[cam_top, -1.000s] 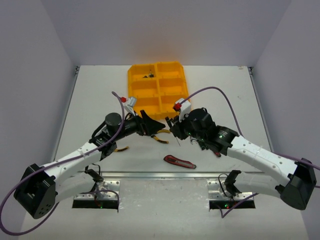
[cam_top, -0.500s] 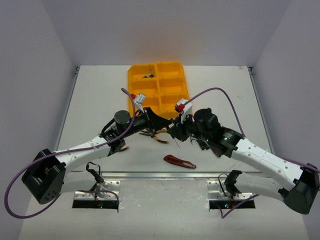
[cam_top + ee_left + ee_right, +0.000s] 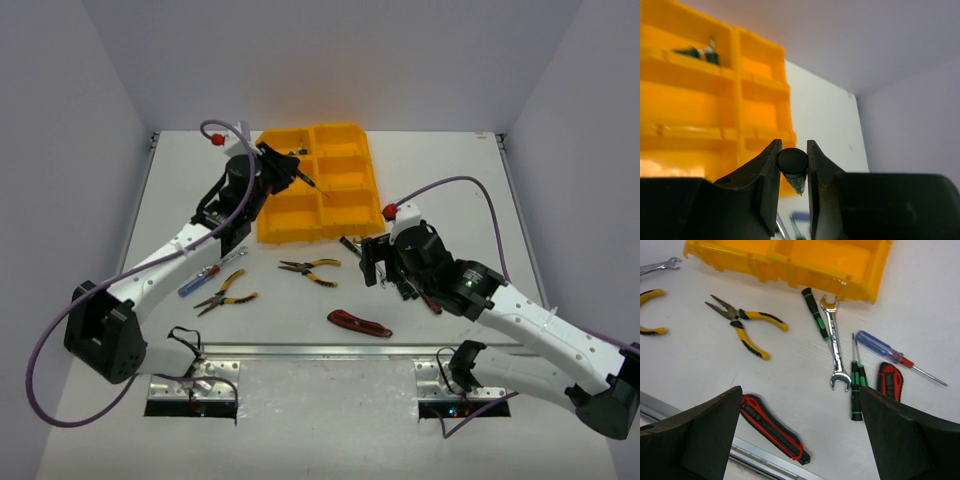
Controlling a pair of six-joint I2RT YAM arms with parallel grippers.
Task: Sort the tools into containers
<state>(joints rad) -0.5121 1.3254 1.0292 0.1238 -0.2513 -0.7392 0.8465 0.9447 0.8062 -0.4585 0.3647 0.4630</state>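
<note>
1. My left gripper (image 3: 792,150) is closed on a green-handled screwdriver (image 3: 793,161). The fingers (image 3: 768,172) pinch its black butt end, and the shaft points down and away.
2. That gripper hangs over the yellow-orange organiser tray (image 3: 345,200), which sits at the middle of the far edge of the bench (image 3: 450,190). The screwdriver's tip is above the tray's inner dividers, and I cannot tell which compartment lies under it.
3. The tray's far-left compartment holds a few dark green-and-black tools (image 3: 695,51).
4. My right gripper (image 3: 799,395) is spread wide and holds nothing. It hovers over the bench just on the near side of the tray's near right corner.
5. Below it, a green-black screwdriver (image 3: 815,314) and a silver wrench (image 3: 836,350) lie side by side, close against the tray's near wall. A red-blue screwdriver (image 3: 880,347), a slim green screwdriver (image 3: 856,385) and a red utility knife (image 3: 889,381) lie just right of them.
6. Yellow-black pliers (image 3: 745,322) rest mid-bench. A second red utility knife (image 3: 772,427) lies close to the near edge.
7. Toward the left edge lie another pair of pliers (image 3: 228,292) and a second red-blue screwdriver (image 3: 200,280), close together.
</note>
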